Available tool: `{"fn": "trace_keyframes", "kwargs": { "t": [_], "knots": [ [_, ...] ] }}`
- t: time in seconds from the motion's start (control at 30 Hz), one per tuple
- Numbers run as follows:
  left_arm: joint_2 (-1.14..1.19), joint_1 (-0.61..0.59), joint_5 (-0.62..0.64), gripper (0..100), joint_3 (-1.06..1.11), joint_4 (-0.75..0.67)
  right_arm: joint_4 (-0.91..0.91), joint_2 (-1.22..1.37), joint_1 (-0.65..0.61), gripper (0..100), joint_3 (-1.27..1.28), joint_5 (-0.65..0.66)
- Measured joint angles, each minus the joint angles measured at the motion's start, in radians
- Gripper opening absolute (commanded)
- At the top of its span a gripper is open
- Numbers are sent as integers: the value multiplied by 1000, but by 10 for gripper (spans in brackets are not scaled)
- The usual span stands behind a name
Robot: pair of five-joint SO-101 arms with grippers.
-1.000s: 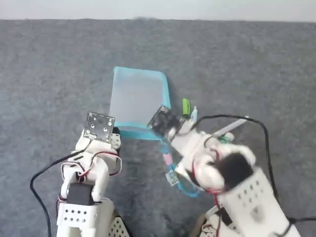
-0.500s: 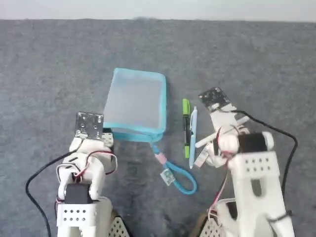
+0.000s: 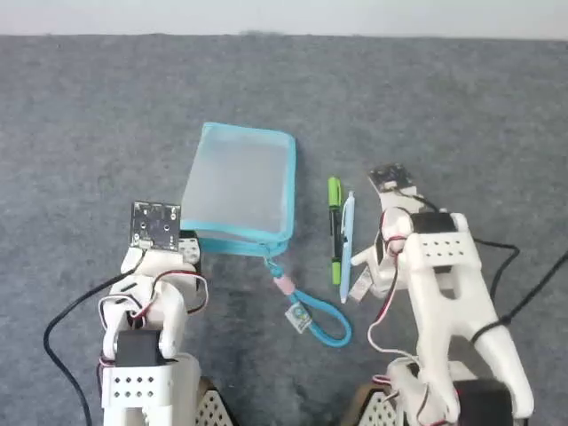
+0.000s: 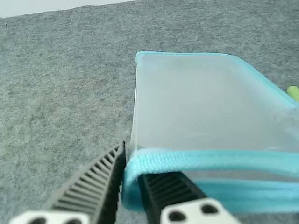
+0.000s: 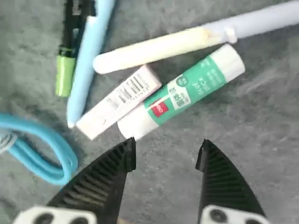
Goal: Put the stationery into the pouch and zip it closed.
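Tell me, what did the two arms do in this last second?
The right hand swung back from the pouch's near corner to its own side, and now hangs open over the glue stick. The left hand, clamped on the pouch's edge, drew that corner slightly leftward. The green pen stayed put.

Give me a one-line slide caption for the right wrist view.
Open right gripper close to a glue stick lying beside a barcoded white bar and a light blue pen.
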Motion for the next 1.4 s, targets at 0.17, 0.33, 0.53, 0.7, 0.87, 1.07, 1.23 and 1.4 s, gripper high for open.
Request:
{"fn": "trace_keyframes", "kwargs": {
  "t": [0.17,0.33,0.53,0.7,0.87,1.07,1.23,1.4],
  "knots": [
    [0,0,0,13,0,0,-41,75,25,213,8,-61],
    [0,0,0,13,0,0,-52,133,72,169,8,-68],
    [0,0,0,13,0,0,-124,167,126,60,8,-68],
    [0,0,0,13,0,0,-155,167,170,60,8,-68],
    [0,0,0,13,0,0,-153,184,227,90,-72,-68],
    [0,0,0,13,0,0,11,184,235,178,-250,-152],
    [0,0,0,13,0,0,52,189,161,180,-385,-215],
    [0,0,0,13,0,0,52,282,35,180,-460,-287]
  ]
}}
